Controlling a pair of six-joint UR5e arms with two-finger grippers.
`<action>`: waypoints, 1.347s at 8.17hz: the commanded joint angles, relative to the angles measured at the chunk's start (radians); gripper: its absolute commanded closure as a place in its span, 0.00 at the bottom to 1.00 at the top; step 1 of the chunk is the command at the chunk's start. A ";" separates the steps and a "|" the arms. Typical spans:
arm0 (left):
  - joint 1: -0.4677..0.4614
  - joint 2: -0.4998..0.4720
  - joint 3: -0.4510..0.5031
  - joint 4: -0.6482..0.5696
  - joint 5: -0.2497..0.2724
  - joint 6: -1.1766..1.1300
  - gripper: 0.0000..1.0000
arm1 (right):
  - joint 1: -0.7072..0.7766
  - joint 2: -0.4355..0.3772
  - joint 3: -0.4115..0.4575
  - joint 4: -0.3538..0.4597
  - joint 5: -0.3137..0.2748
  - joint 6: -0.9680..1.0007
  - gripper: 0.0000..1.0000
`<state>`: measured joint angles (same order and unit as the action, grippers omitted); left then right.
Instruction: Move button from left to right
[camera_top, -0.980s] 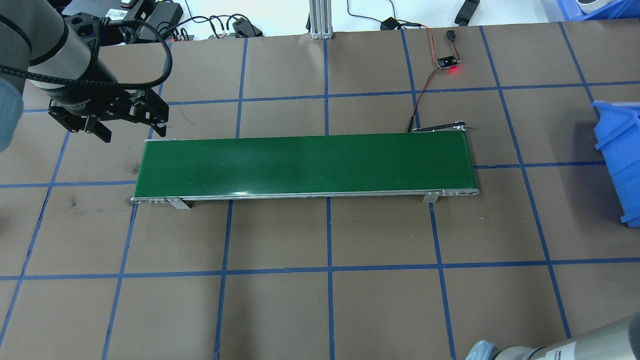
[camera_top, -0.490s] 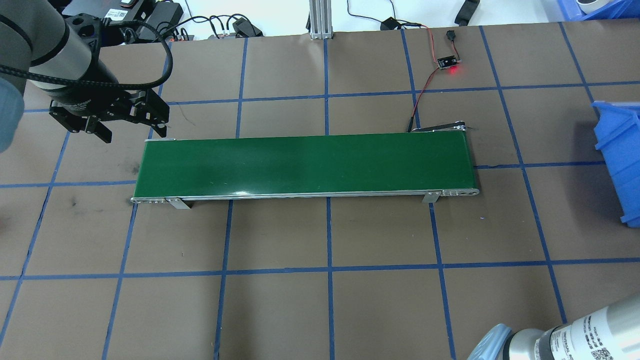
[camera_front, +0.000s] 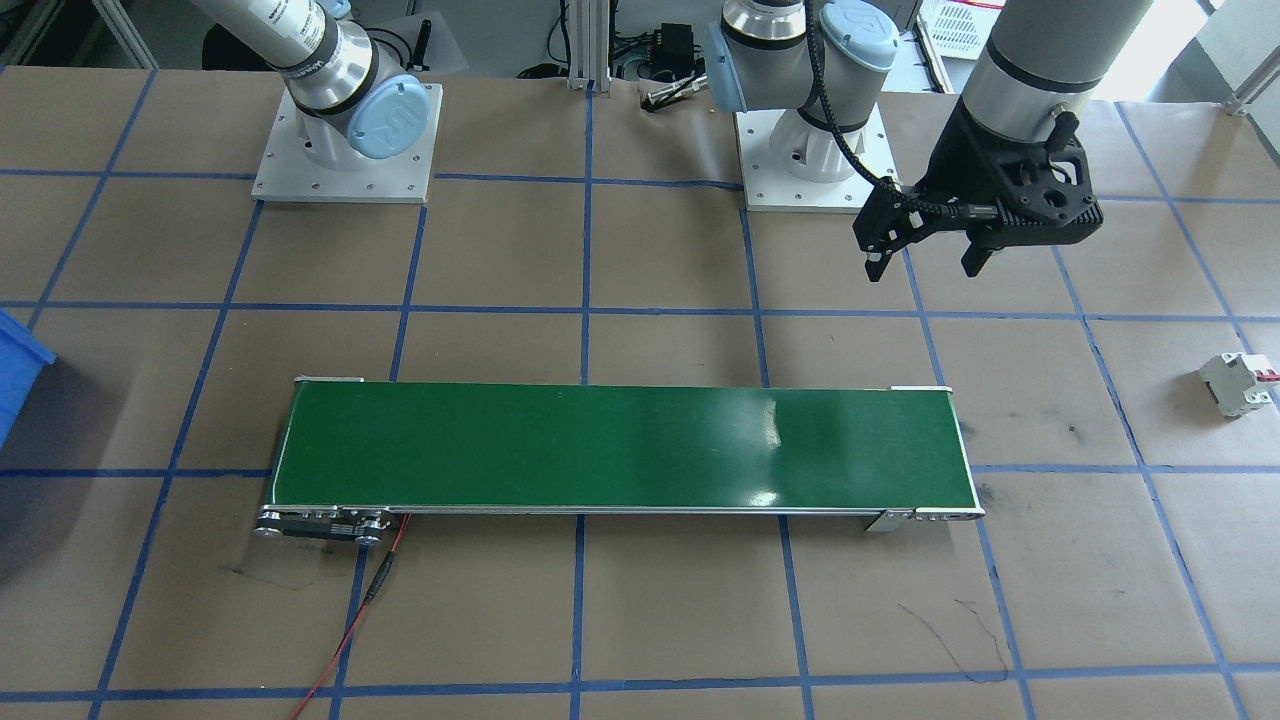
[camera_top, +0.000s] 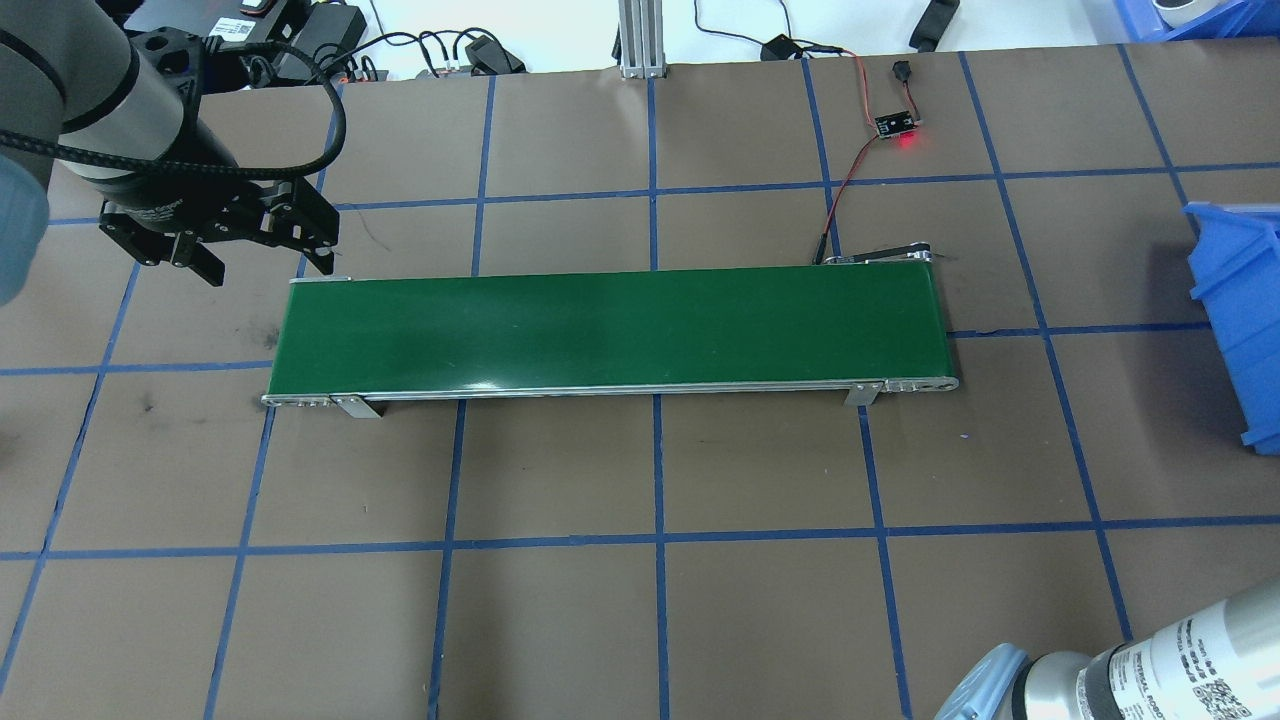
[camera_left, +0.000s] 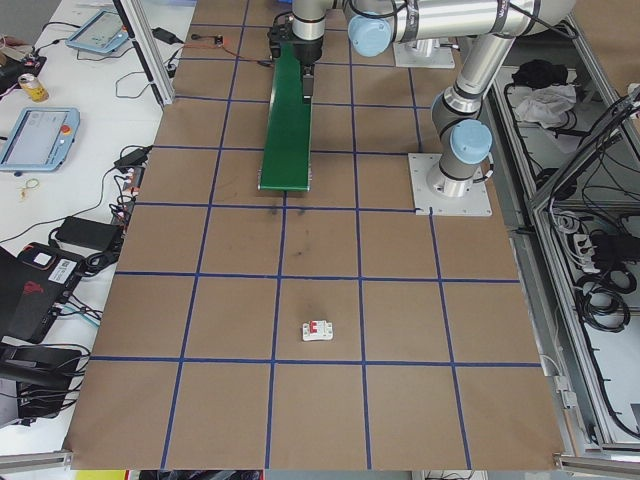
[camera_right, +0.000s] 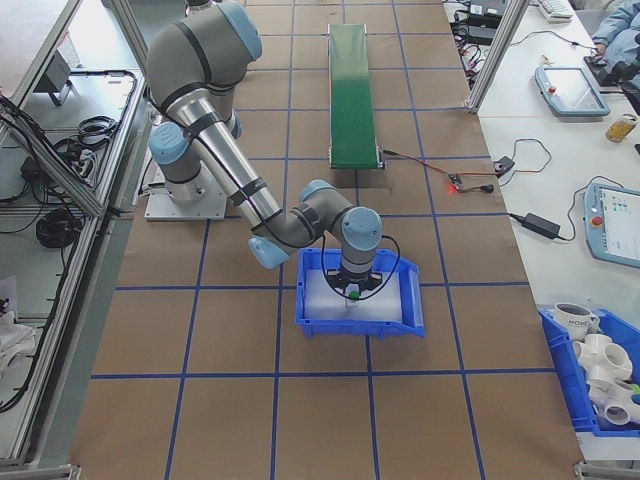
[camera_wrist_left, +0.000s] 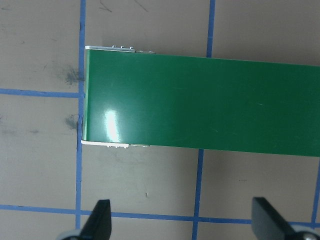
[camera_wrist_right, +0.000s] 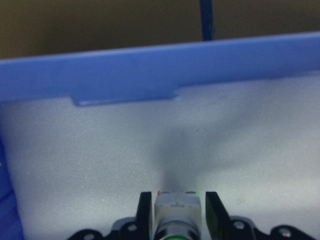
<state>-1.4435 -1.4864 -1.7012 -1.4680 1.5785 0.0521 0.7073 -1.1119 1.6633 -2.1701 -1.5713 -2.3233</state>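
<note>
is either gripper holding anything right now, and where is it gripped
The right gripper has opened and is letting go of the button, over the blue bin. The left gripper is open and empty.

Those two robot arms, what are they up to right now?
The right arm's tool is letting go of a small green-capped button over the white-lined floor of a blue bin. The left arm's tool hangs open and empty near one end of the green conveyor belt, which has nothing on it. A white circuit breaker lies untouched on the table.
</note>
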 joint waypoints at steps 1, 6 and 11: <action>0.000 0.002 0.000 0.000 0.000 0.000 0.00 | -0.002 0.038 0.010 -0.030 0.008 -0.027 0.22; 0.000 0.000 0.000 0.000 0.000 0.000 0.00 | -0.002 -0.079 0.003 -0.008 0.017 -0.011 0.00; 0.005 -0.006 -0.002 0.037 -0.002 -0.002 0.00 | 0.050 -0.489 -0.037 0.491 0.042 0.631 0.00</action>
<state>-1.4397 -1.4877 -1.7006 -1.4428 1.5776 0.0500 0.7178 -1.4532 1.6432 -1.8621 -1.5365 -2.0563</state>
